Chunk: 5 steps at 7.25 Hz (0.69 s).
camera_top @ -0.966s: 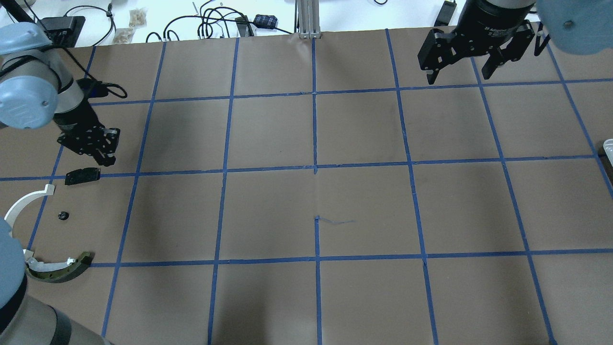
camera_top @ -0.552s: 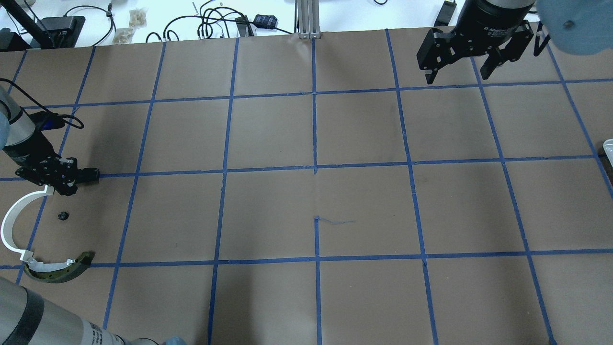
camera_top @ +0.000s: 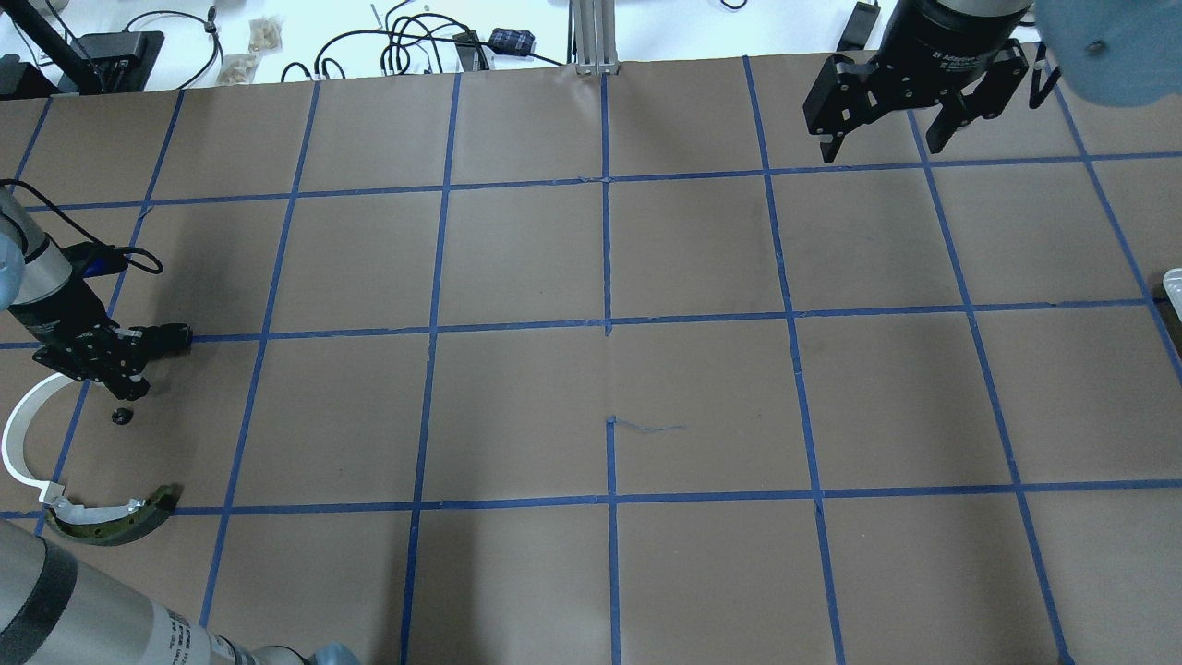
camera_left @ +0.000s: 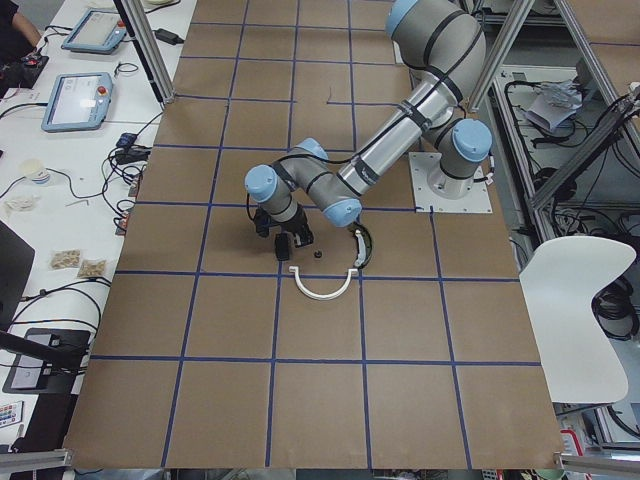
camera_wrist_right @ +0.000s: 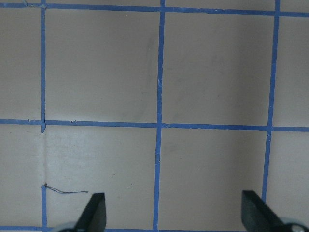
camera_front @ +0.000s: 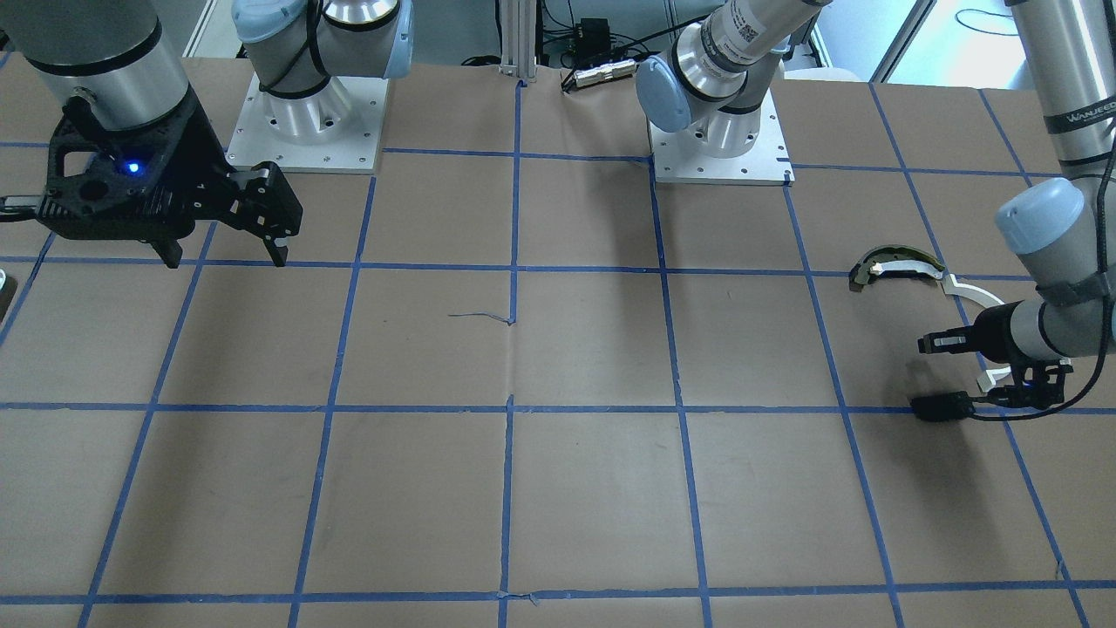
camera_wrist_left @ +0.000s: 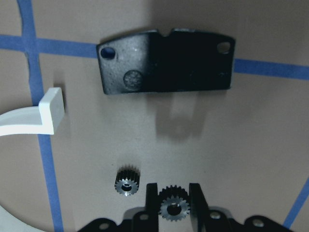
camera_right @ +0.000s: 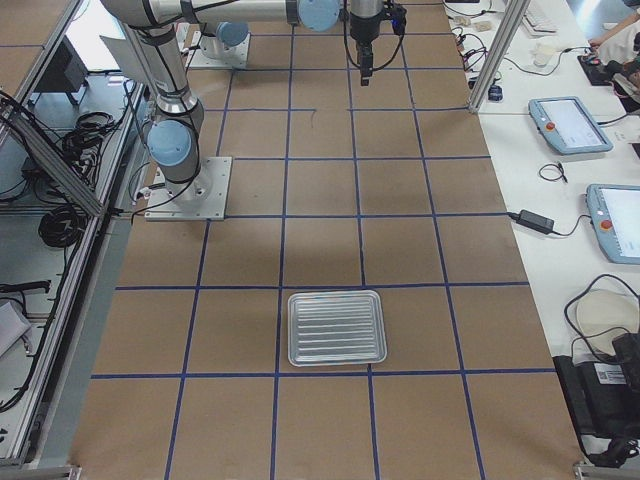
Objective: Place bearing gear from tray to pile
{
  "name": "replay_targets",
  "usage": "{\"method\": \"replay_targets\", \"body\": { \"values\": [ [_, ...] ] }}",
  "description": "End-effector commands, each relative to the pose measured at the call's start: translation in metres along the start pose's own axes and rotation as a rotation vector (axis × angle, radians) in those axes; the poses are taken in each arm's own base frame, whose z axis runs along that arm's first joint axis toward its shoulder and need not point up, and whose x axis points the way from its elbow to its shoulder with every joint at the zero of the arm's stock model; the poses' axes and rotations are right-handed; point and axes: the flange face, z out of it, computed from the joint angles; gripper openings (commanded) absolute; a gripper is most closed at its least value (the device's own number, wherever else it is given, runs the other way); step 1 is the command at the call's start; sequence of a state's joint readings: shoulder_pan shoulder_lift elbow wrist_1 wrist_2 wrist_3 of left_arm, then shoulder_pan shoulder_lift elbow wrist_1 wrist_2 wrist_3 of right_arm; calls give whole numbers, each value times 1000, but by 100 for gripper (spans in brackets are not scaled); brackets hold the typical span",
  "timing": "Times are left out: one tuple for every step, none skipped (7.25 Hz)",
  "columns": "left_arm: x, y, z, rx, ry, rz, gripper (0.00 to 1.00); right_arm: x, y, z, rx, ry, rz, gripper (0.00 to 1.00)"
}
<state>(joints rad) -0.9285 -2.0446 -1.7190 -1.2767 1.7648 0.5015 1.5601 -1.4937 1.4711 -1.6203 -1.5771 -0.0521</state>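
My left gripper (camera_wrist_left: 174, 207) is shut on a small dark bearing gear (camera_wrist_left: 174, 208), held just above the table by the pile. The pile holds a flat black plate (camera_wrist_left: 166, 63), a white arc strip (camera_wrist_left: 34, 118) and a second gear lying loose (camera_wrist_left: 127, 181). In the overhead view the left gripper (camera_top: 125, 380) hangs beside the loose gear (camera_top: 121, 417), with the white arc (camera_top: 11, 439) and the dark-and-tan curved piece (camera_top: 115, 523) nearer to me. My right gripper (camera_top: 882, 148) is open and empty, high over the far right.
A metal tray (camera_right: 337, 296) lies at the table's right end, and its edge shows in the overhead view (camera_top: 1173, 282). Cables and small boxes (camera_top: 416, 46) lie beyond the table's far edge. The left arm's elbow (camera_top: 55, 600) sits at the near left corner.
My left gripper has moved nearer and leftward, from beyond the black plate to over it, then on toward the loose gear. The right gripper has barely moved.
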Motion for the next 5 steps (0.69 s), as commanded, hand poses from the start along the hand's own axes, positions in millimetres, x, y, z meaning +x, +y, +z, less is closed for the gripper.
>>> {"method": "replay_targets", "body": {
  "values": [
    [-2, 0, 5, -21, -19, 2, 0, 0, -1, 0, 1, 3, -2, 100],
    [-7, 1, 6, -22, -14, -5, 0, 1, -2, 1, 6, 9, -5, 100],
    [-7, 1, 13, -35, -9, -5, 0, 1, -1, 0, 7, 9, -5, 100],
    [-7, -1, 22, -53, -8, -7, 0, 1, -2, 1, 6, 9, -5, 100],
    [-7, -2, 25, -58, -7, -10, 25, 1, -1, 1, 4, 9, -5, 100]
  ]
}}
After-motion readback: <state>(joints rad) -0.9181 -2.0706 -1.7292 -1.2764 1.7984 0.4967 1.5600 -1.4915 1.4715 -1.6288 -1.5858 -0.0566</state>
